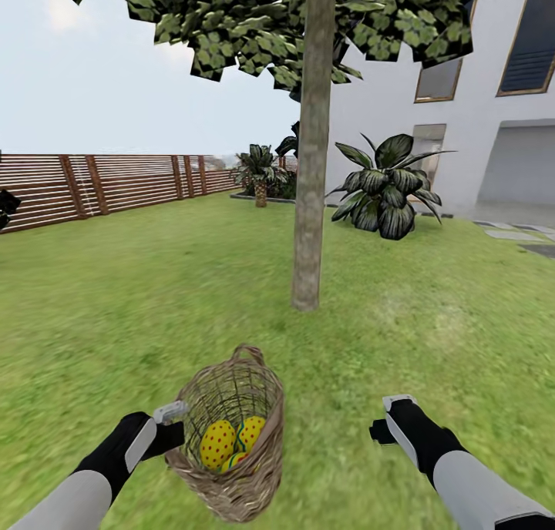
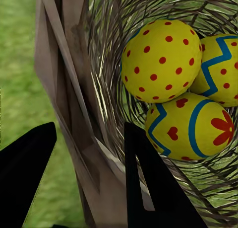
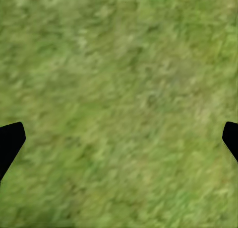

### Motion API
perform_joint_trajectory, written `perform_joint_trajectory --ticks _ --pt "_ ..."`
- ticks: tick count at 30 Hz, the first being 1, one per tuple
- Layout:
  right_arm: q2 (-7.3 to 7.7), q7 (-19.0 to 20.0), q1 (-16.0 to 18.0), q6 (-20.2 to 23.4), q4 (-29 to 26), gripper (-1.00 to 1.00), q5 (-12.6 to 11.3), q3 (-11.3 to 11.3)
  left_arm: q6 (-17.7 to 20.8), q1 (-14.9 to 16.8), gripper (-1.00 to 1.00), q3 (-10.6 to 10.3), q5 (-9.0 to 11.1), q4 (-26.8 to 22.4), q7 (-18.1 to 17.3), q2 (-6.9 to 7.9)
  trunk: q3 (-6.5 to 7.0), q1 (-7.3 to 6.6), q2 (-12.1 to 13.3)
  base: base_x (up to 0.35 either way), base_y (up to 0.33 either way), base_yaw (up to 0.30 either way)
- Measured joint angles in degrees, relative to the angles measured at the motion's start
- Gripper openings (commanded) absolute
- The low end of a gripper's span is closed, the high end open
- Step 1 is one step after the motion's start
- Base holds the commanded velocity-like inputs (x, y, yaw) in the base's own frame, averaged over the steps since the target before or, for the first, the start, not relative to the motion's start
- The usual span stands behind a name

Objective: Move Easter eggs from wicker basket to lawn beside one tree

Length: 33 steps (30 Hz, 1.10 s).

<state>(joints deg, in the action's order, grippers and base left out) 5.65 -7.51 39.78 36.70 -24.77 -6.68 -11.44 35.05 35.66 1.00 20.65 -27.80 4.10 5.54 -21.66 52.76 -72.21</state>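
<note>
Left gripper (image 1: 173, 426) clamps wicker basket (image 1: 254, 480) rim before tree (image 1: 311, 206); right gripper (image 1: 385, 422) spread.

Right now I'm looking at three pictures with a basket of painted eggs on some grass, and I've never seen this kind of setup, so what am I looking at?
A simulated two-armed robot in a garden. The big picture comes from its head camera; the other two from cameras near each end effector. Its left end effector straddles the rim of the small brown wicker basket, one finger inside and one outside, apparently gripping it. Three yellow Easter eggs lie inside. The right end effector is open over the green lawn, holding nothing. A grey-brown tree trunk stands just beyond the basket.
</note>
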Motion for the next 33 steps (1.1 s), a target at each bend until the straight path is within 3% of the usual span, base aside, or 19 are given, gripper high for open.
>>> perform_joint_trajectory --ticks 3,5,33 --pt "0.0 0.0 0.0 0.01 0.0 1.0 0.0 0.0 -0.06 0.01 -1.0 0.09 0.84 0.02 -0.87 -0.06 0.0 0.0 0.0 0.33 -0.001 0.0" --pt "0.0 0.0 0.0 -0.01 0.0 1.0 0.0 -0.01 0.03 -0.01 -1.0 -0.06 -0.2 0.1 -0.89 -0.07 0.0 0.0 0.0 0.33 0.0 0.0" --pt "0.09 0.0 0.0 0.01 0.0 1.0 0.0 0.0 -0.03 0.0 -1.0 0.01 0.22 0.06 -0.92 -0.17 0.0 0.0 0.0 0.329 0.0 0.0"
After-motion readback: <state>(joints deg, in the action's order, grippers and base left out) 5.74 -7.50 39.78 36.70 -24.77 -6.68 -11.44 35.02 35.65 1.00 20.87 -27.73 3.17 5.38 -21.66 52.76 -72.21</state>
